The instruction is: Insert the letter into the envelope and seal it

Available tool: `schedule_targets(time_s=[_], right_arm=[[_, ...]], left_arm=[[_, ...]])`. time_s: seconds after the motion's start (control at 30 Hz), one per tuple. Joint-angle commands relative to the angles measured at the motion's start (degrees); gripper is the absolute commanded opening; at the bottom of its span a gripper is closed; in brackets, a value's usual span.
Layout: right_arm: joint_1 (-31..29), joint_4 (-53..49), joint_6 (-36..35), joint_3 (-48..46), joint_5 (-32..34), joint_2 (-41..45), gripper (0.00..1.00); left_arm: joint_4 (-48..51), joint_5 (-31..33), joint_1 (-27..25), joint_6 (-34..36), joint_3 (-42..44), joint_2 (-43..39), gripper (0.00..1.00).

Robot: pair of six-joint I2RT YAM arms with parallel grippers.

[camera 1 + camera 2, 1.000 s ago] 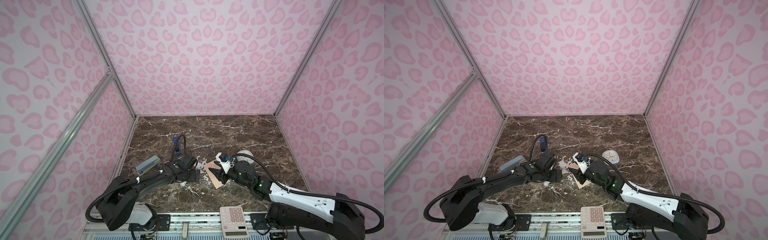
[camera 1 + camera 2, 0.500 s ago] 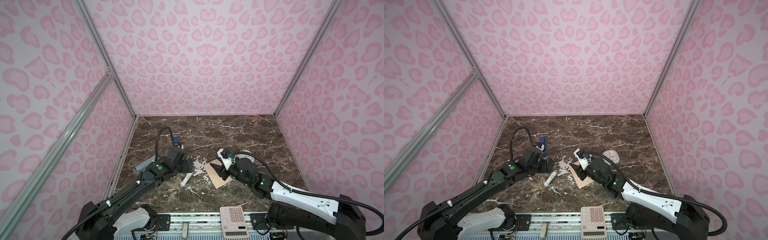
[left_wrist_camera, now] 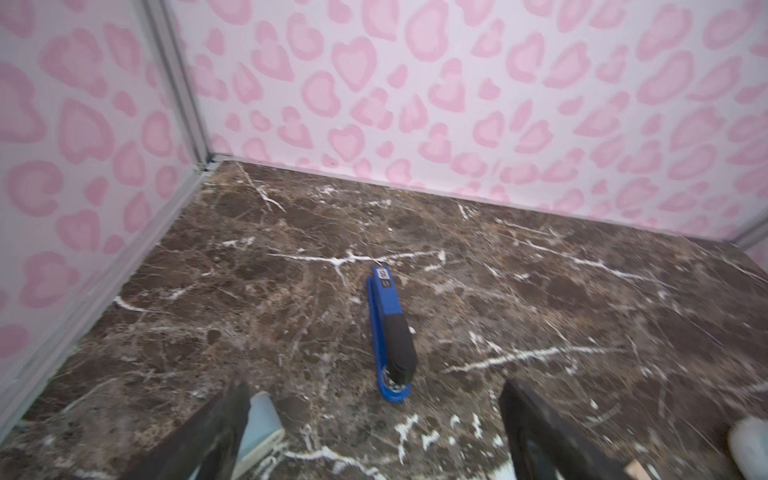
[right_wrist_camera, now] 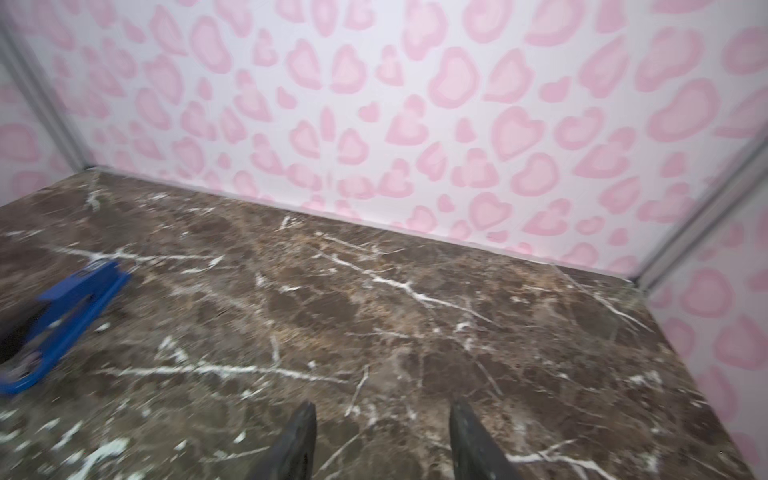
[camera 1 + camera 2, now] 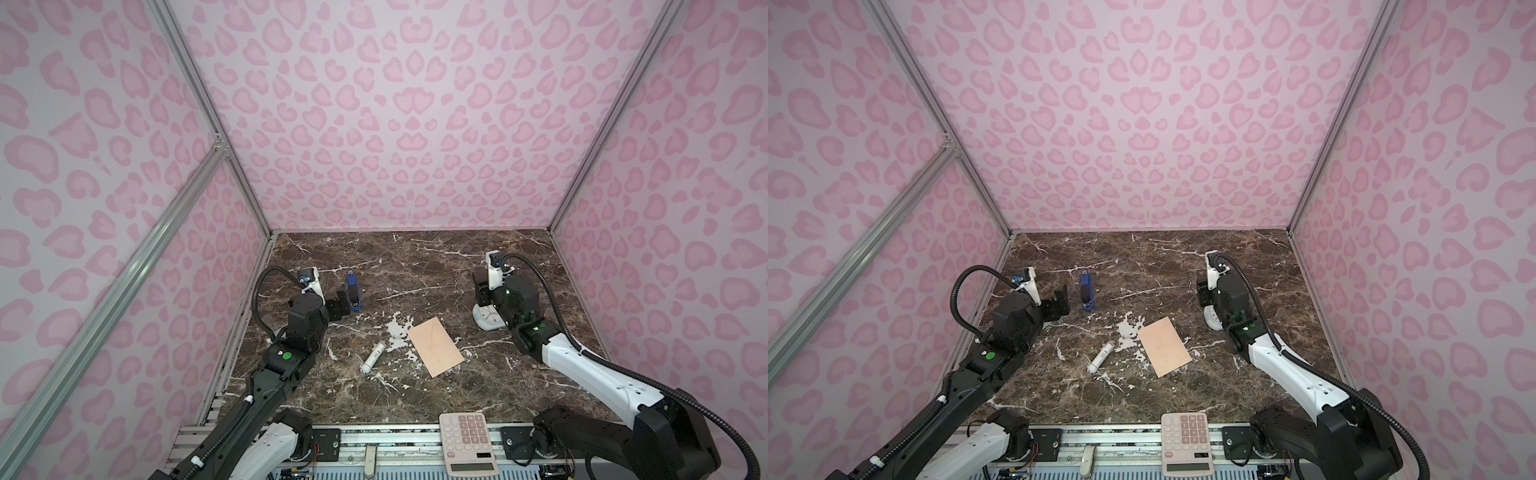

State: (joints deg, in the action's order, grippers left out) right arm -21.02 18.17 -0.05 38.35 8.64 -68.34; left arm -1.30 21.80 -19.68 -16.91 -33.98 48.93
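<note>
The peach envelope (image 5: pixel 435 346) (image 5: pixel 1164 346) lies flat near the middle of the marble table, its flap side not discernible, and neither gripper touches it. The letter is out of view. My left gripper (image 5: pixel 338 308) (image 5: pixel 1061 304) (image 3: pixel 374 386) hovers to the envelope's far left, jaws wide open and empty, pointing at a blue stapler. My right gripper (image 5: pixel 480 291) (image 5: pixel 1202 291) (image 4: pixel 382 409) is raised to the envelope's far right, above a white clock. It is open, with only bare marble between its fingers.
The blue stapler (image 5: pixel 353 296) (image 5: pixel 1086 295) (image 3: pixel 390 336) (image 4: pixel 62 320) lies at the back left. A white tube (image 5: pixel 372 356) (image 5: pixel 1100 356) lies left of the envelope. The white clock (image 5: pixel 488 322) (image 5: pixel 1212 318) sits under the right arm. A calculator (image 5: pixel 468 442) (image 5: pixel 1185 442) rests on the front rail. A pale blue object (image 3: pixel 259 428) lies by a left finger.
Both grippers have drawn back from the envelope in the middle, the left toward the stapler, the right toward the clock. The envelope now lies uncovered, and the right jaws have widened slightly.
</note>
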Motion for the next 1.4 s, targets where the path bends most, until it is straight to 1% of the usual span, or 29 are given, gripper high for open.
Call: schedule_targets(time_s=[0.0,0.07,0.17,0.27,0.37,0.43,0.53,0.67,0.73,0.83,0.9,0.97,1.0,1.07,1.17,1.27,1.33,1.37], right_arm=[[4.09,11.16,1.02,-1.61,7.42,-2.52,0.56],[5.81,17.32,1.11,-3.93,11.78,-4.79,0.58],[7.33,22.68,1.33,-6.43,15.48,-8.13,0.6],[7.91,26.63,0.05,-8.83,18.22,-10.46,0.63],[8.77,29.46,-0.8,-10.84,18.95,-12.15,0.65],[9.15,31.7,-1.18,-12.16,19.34,-12.54,0.67],[9.59,33.24,-2.1,-13.39,18.14,-12.15,0.69],[9.5,24.91,-1.81,-13.7,18.35,-7.93,0.69],[9.63,24.89,-1.9,-16.02,18.25,-6.07,0.7],[10.5,25.67,-1.38,-18.76,18.03,-6.24,0.7],[11.2,30.14,-0.12,-21.07,17.98,-7.97,0.7],[11.56,37.0,-0.71,-23.52,17.27,-9.35,0.71],[12.09,38.36,-0.82,-23.83,15.89,-9.75,0.71],[12.72,40.26,-0.27,-23.78,16.01,-11.94,0.71],[13.02,47.89,-0.64,-25.42,15.31,-16.75,0.71],[13.02,53.13,-1.18,-25.66,14.89,-21.13,0.72],[12.93,54.77,-1.88,-25.05,14.74,-23.03,0.73],[12.93,53.13,-1.69,-24.48,14.61,-22.6,0.73]], left_arm=[[-14.29,3.85,4.39,0.13,2.58,1.24,0.96],[-16.91,4.01,7.79,-0.89,4.09,2.86,0.96],[-22.42,5.15,11.56,-1.9,7.78,4.37,0.96],[-28.31,6.37,13.96,-1.83,11.52,5.67,0.96],[-30.53,7.25,15.39,-1.18,13.13,7.03,0.96],[-31.48,8.01,15.72,-0.51,13.93,7.49,0.96],[-33.49,9.5,15.98,0.22,16.14,6.62,0.96],[-31.16,10.06,16.08,0.62,17.94,2.87,0.96],[-30.45,10.64,16.08,1.07,19.11,0.74,0.96],[-30.62,11.33,16.08,1.28,21.28,-1.39,0.96],[-32.34,11.25,16.08,1.41,22.58,-1.2,0.96],[-33.02,11.28,16.08,1.68,22.71,0.08,0.96],[-33.26,11.42,16.08,1.99,22.62,0.69,0.96],[-35.88,11.38,16.08,2.71,23.37,1.8,0.96],[-42.25,10.38,16.17,4.15,25.47,3.71,0.96],[-49.49,8.53,16.25,6.62,26.94,7.76,0.96],[-54.94,7.24,16.34,8.35,27.42,11.76,0.96],[-57.5,6.58,16.42,9.12,27.7,13.34,0.96]])
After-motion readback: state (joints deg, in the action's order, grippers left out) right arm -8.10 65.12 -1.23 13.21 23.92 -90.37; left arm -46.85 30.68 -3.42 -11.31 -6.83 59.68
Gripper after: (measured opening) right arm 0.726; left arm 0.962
